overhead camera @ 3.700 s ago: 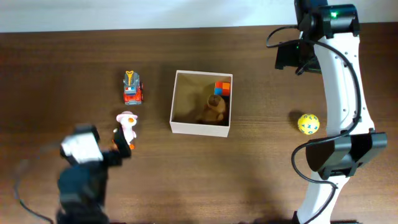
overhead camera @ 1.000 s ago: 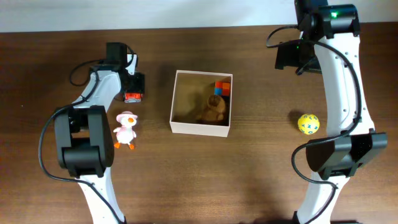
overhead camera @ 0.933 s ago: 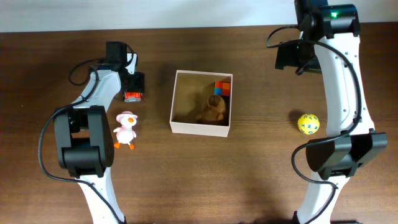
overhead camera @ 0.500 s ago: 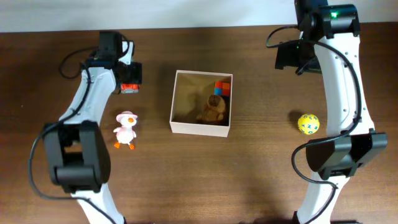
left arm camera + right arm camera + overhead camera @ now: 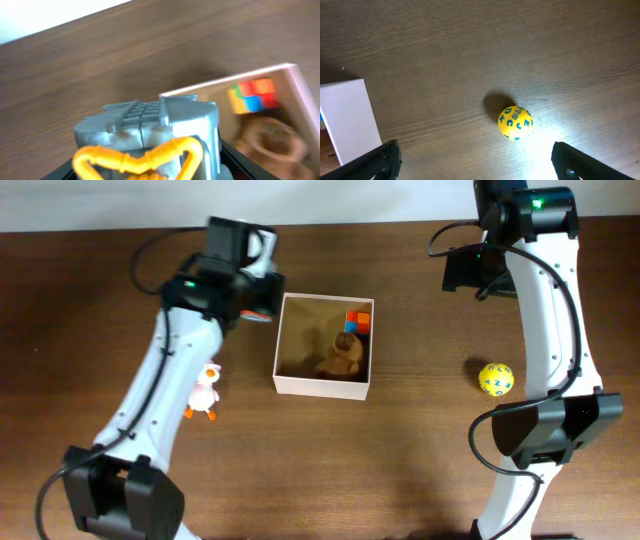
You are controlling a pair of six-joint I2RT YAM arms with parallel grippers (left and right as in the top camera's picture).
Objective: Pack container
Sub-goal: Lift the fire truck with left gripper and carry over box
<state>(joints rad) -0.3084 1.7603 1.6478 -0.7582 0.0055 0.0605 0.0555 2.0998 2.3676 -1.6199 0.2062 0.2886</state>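
Observation:
The container (image 5: 322, 387), a shallow square box with white walls and a tan inside, sits mid-table. It holds a brown plush toy (image 5: 346, 353) and coloured blocks (image 5: 358, 320). My left gripper (image 5: 258, 308) is shut on a toy truck (image 5: 262, 315), holding it above the table beside the container's far left corner. In the left wrist view the grey truck with its orange pipe (image 5: 150, 135) fills the jaws (image 5: 147, 170), with the container's rim (image 5: 220, 84) just beyond. My right gripper (image 5: 468, 272) is open and empty, high over the far right; the right wrist view (image 5: 477, 165) shows its jaws wide apart.
A white duck toy with a pink hat (image 5: 203, 392) stands left of the container. A yellow ball with blue letters (image 5: 495, 378) lies to the right and also shows below the right gripper (image 5: 515, 122), with a container corner (image 5: 347, 120) at the left.
My left arm came in from the lower left, closed on the toy truck, lifted it and carried it right to the container's far left corner. The right arm has not moved.

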